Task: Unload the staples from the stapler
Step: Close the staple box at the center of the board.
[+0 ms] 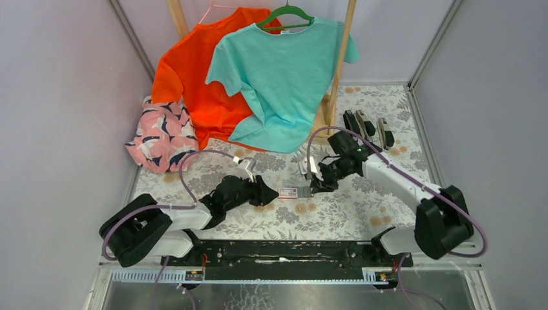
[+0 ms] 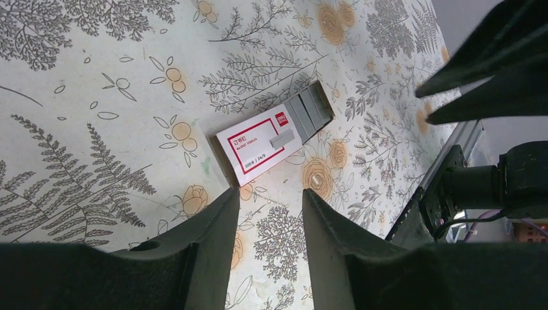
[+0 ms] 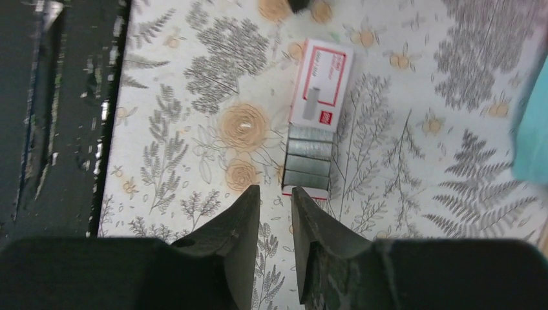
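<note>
top view: the left gripper (image 1: pixel 270 192) and the right gripper (image 1: pixel 313 188) are facing each other low over the floral table cover (image 1: pixel 362 213). a small white-and-red box (image 1: pixel 288 192) is lying between them. the box is slid open at the end nearer the right gripper, and the staples (image 1: pixel 304 192) are sitting there as grey strips laid side by side.

left wrist view: the left gripper (image 2: pixel 270 197) is hovering with its fingers (image 2: pixel 213 239) clearly apart and nothing between them. the box (image 2: pixel 255 145) is lying just beyond the tips, untouched, and the staples (image 2: pixel 310 111) are showing at its far end.

right wrist view: the right gripper (image 3: pixel 275 194) is holding its fingers (image 3: pixel 240 226) a narrow gap apart and gripping nothing. the staples (image 3: pixel 308 161) are lying just ahead of the tips.

background, top view: three dark objects, apparently staplers (image 1: pixel 366 124), are lying in a row at the far right of the table cover, well apart from both grippers. an orange shirt (image 1: pixel 194 84) and a teal shirt (image 1: pixel 284 77) are hanging on a wooden rack (image 1: pixel 340 58). a pink patterned cloth (image 1: pixel 161 135) is lying at the far left.
</note>
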Robot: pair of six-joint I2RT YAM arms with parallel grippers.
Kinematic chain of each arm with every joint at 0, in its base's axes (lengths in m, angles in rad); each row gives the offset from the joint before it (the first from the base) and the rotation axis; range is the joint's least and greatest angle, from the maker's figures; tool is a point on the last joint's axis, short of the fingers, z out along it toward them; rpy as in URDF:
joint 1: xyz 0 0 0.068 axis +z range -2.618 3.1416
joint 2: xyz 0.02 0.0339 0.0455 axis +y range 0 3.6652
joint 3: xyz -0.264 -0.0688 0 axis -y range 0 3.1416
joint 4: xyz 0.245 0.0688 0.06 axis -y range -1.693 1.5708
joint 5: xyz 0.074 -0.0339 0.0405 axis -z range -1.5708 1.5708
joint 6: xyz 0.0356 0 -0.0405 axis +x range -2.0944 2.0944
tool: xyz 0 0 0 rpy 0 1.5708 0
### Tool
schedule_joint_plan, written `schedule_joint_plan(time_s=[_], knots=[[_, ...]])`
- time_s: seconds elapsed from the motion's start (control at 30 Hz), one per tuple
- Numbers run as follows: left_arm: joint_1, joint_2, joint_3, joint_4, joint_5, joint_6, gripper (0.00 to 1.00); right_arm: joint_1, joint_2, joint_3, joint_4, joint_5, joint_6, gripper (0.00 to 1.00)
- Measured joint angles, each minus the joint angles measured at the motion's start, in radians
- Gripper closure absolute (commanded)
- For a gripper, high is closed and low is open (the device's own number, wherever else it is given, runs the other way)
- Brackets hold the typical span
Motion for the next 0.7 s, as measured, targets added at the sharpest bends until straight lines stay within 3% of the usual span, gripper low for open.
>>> schedule_joint_plan(time_s=[0.2, 0.3, 0.43, 0.7], knots=[[0.005, -0.064, -0.037, 0.039, 0.011, 0.031, 0.54, 0.001, -0.056, -0.032, -0.097, -0.105, -0.204, 0.83], [0.005, -0.116, -0.111, 0.127, 0.008, 0.031, 0.48, 0.018, -0.007, -0.046, -0.078, -0.089, -0.203, 0.87], [0.007, -0.119, -0.146, 0.167, 0.011, 0.032, 0.48, 0.056, 0.024, -0.064, -0.042, -0.051, -0.191, 0.89], [0.027, 0.049, -0.124, 0.233, 0.031, 0.004, 0.54, 0.186, 0.115, -0.092, 0.093, 0.079, -0.111, 0.92]])
